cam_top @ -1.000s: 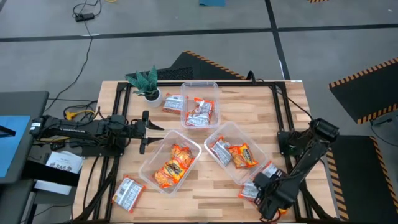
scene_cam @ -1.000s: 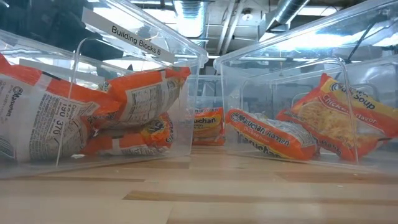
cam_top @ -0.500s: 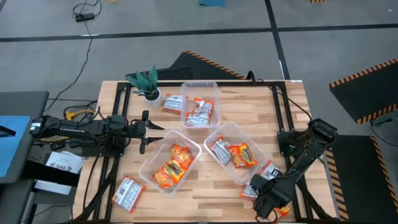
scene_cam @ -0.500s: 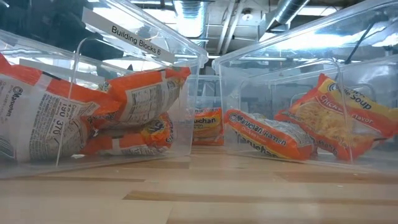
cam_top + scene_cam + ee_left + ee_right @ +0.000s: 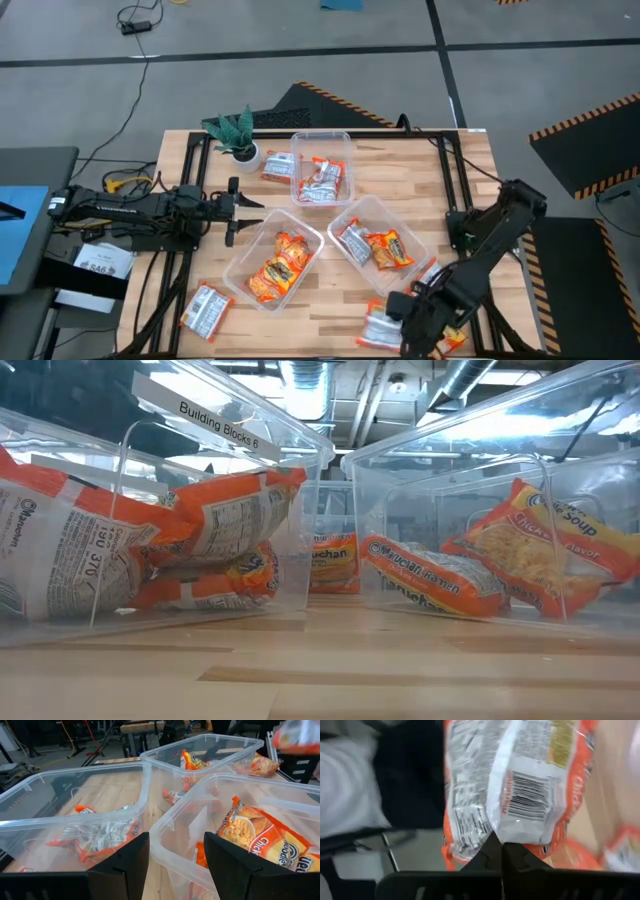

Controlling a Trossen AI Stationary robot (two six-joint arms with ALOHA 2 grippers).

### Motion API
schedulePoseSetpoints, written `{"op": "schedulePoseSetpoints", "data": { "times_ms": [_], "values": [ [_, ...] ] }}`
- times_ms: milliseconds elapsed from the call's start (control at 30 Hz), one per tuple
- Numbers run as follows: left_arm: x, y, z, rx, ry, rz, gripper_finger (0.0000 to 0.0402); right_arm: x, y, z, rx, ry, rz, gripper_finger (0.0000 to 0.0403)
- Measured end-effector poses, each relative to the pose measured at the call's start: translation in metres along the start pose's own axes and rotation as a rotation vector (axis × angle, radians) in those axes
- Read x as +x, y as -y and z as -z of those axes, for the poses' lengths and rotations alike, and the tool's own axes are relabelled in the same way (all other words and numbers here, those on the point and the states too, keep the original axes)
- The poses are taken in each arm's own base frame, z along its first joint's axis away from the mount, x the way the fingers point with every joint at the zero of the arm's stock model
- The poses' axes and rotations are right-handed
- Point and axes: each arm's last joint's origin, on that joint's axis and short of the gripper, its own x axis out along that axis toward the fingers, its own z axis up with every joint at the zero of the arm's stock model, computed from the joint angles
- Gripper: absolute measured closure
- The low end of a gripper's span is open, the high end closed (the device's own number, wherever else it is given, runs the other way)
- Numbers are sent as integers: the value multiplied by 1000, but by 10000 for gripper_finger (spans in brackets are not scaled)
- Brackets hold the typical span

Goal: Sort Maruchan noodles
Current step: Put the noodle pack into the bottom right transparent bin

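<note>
My right gripper hangs over the table's near right corner, shut on a silvery-grey Maruchan packet with orange ends. That packet also shows blurred in the left wrist view. My left gripper waits open at the left edge, level, facing the tubs. Orange packets lie in the near-left tub. Silvery ones lie in the far tub. One of each lies in the right tub. Loose packets lie flat on the table. My right gripper pinches the packet's printed back face, near one short end below the barcode, between its two fingertips. The fingers slant down at it from above. The packet is lifted clear of the table and stretches away from the fingertips.
A small potted green plant stands at the far left corner. Another orange packet lies under my right arm at the near edge. Bare wood shows between the near tubs. Black frame rails run along the table's sides.
My right gripper has shut on the silvery packet beside the right tub, then risen and gone a little toward the table's left and near edge, rolling as it went. The packet has come up off the table with it.
</note>
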Motion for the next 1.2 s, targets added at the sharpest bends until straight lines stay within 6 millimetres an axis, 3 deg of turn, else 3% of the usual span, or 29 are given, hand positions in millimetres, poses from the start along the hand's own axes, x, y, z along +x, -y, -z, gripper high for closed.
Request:
{"op": "schedulePoseSetpoints", "data": {
  "times_ms": [233, 400, 533, 633, 1033, 1200],
  "values": [
    [0, 0, 0, 10, 0, -2, 226, -52, -9, -28, -244, 354, -12, 393],
    [0, 0, 0, 9, 0, -2, 226, -68, 20, -38, -265, 394, 215, 395],
    [0, 0, 0, 6, -1, -2, 226, -72, 51, -37, -139, 298, 462, 395],
    [0, 0, 0, -2, -3, -2, 226, -70, 63, -39, -62, 278, 538, 395],
    [0, 0, 0, -3, -4, -2, 226, -53, 77, -48, -20, 208, 658, 332],
    [0, 0, 0, -4, -3, -2, 226, -55, 81, -52, 19, 198, 664, 280]
  ]
}}
